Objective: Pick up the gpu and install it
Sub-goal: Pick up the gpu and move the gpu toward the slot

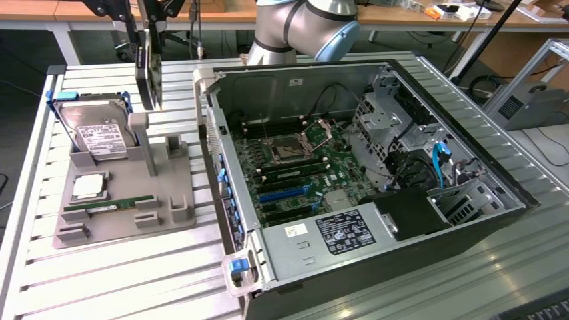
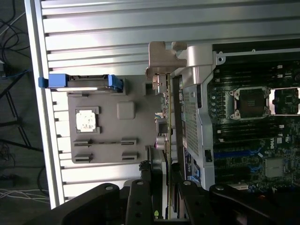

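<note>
The gpu (image 1: 148, 67) hangs upright and edge-on at the exterior view's upper left, lifted clear of the grey holder (image 1: 169, 173). My gripper (image 1: 148, 17) is shut on its upper edge. In the wrist view the gpu (image 2: 165, 117) runs as a thin edge from between my black fingers (image 2: 139, 199), with its silver end bracket (image 2: 161, 58) at the far end; my gripper (image 2: 164, 199) clamps it. The card hovers over the gap between the holder and the wall of the open computer case (image 1: 210, 120). The motherboard (image 1: 294, 170) with its blue expansion slots (image 1: 284, 192) lies inside.
The holder carries a silver hard drive (image 1: 96, 130) in a blue frame, a CPU chip (image 1: 89, 187) and a slim green memory stick (image 1: 108, 205). Inside the case are the power supply (image 1: 334, 233), the drive cage (image 1: 391, 113) and blue cables (image 1: 438, 163). The arm's base (image 1: 307, 27) stands behind the case.
</note>
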### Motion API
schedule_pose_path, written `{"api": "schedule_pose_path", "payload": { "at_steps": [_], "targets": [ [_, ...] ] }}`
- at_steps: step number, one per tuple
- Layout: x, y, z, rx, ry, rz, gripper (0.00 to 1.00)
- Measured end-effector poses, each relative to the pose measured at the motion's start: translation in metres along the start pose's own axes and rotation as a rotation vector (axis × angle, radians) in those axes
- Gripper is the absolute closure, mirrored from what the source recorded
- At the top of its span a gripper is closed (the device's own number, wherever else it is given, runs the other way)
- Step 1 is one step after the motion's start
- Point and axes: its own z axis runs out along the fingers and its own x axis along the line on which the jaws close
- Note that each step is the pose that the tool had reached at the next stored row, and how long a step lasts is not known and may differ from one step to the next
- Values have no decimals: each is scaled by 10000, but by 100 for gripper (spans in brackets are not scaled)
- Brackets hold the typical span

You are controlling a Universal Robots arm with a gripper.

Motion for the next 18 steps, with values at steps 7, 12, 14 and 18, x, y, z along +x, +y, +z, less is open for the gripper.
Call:
{"api": "schedule_pose_path", "payload": {
  "at_steps": [7, 12, 14, 18],
  "targets": [
    [0, 0, -16, 0, 1, 0, 73],
    [-1, 0, -27, 1, 1, 0, 73],
    [-1, -1, -32, 1, 1, 0, 73],
    [-1, -1, -45, -1, -1, 0, 73]
  ]
}}
